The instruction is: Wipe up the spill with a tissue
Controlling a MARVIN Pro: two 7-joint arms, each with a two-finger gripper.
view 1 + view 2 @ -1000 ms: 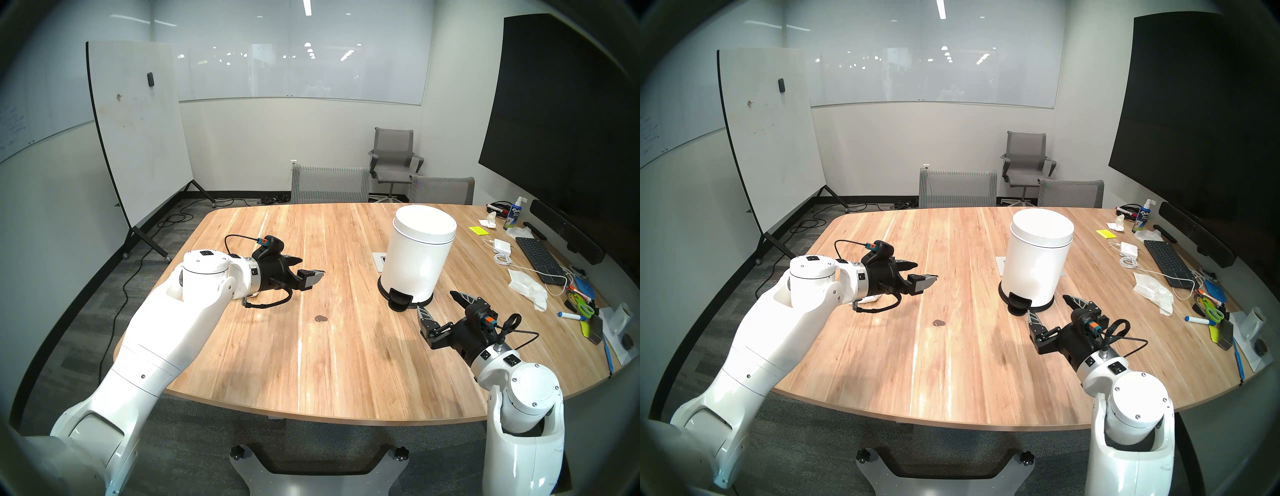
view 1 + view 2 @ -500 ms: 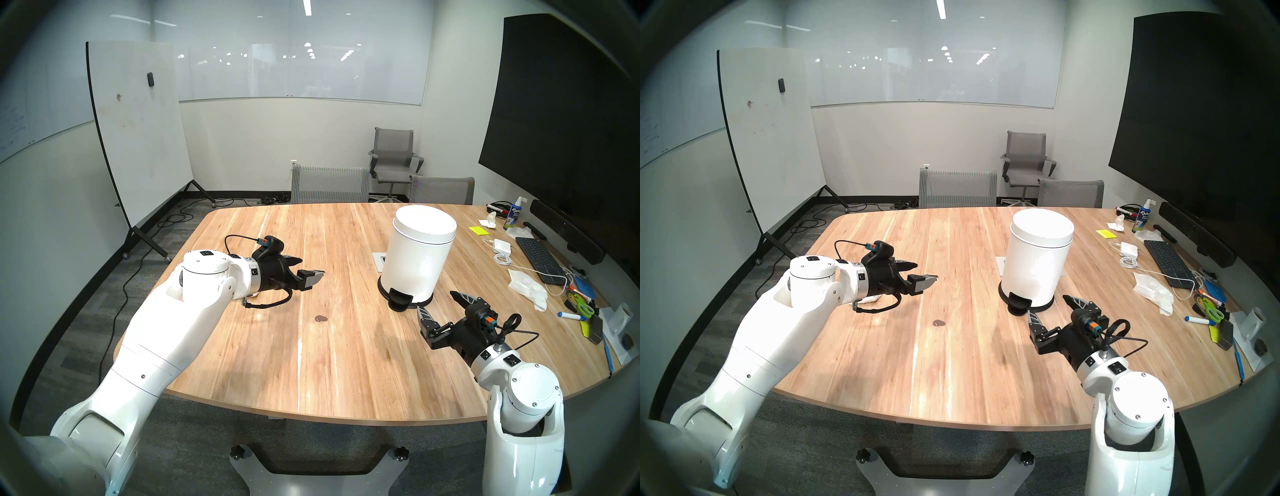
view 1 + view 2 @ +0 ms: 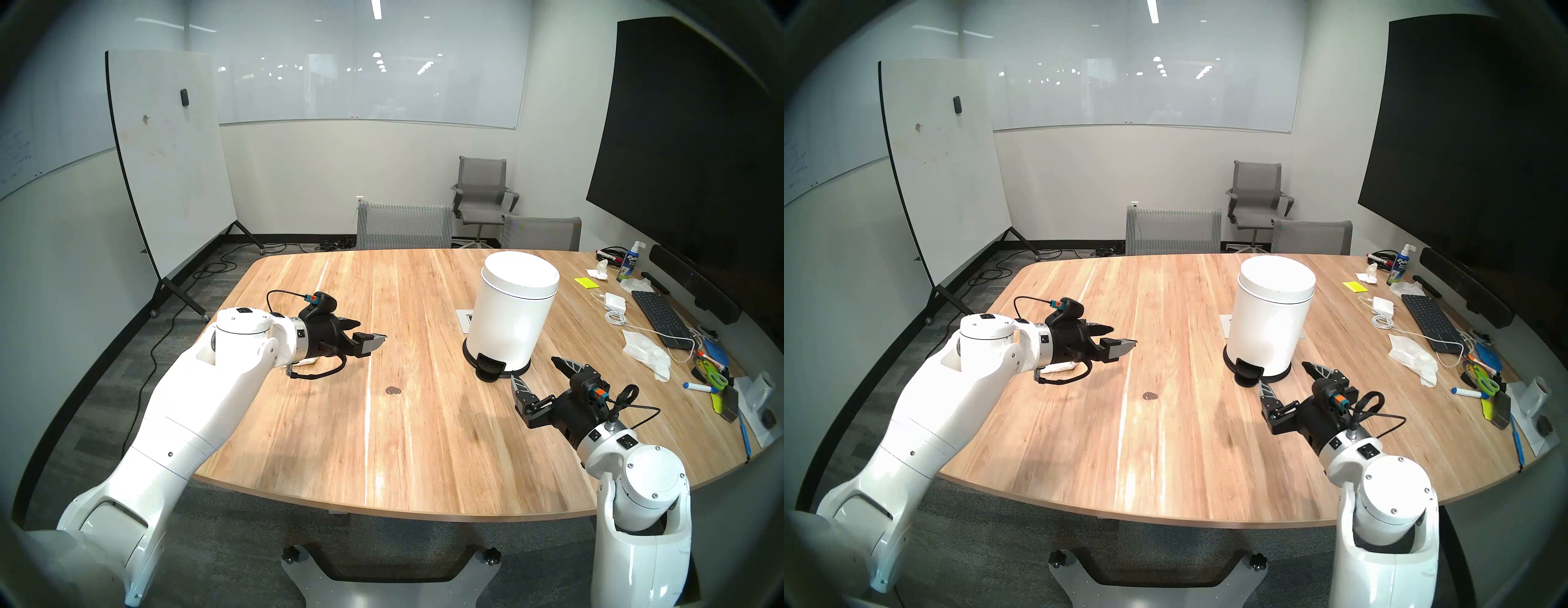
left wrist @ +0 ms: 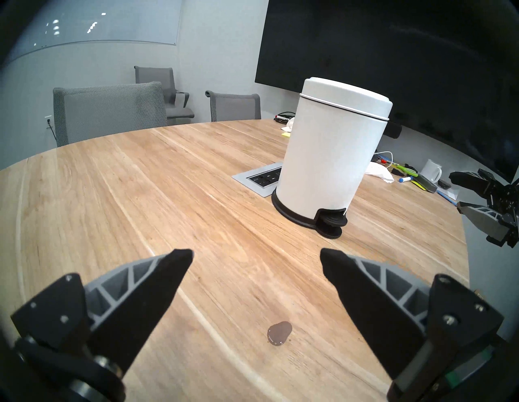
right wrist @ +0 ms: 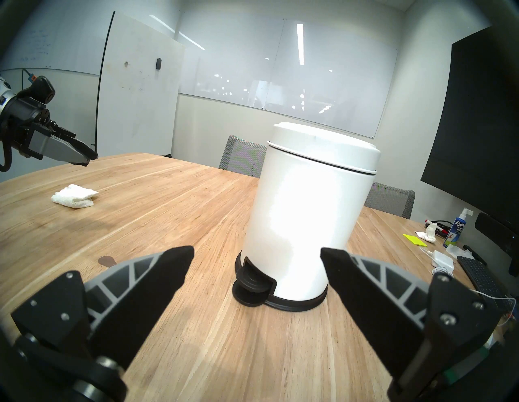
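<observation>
- Counter — pale wood, rounded edge.
- White pedal bin, lid down, upright at far right of centre.
- Left gripper above the counter, jaws apart, empty; right gripper just beside the bin's pedal, jaws apart, empty.
- Crumpled tissue on the counter under the left wrist.
- Spill — dark brown blot, mid-counter, between both grippers.

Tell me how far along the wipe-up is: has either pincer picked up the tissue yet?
Nothing is done yet. The spill lies unwiped on the table. The folded tissue lies on the wood under the left arm. The left pincer is open and empty above the table; the right pincer is open beside the bin. Left: grasp the tissue, then wipe.
</observation>
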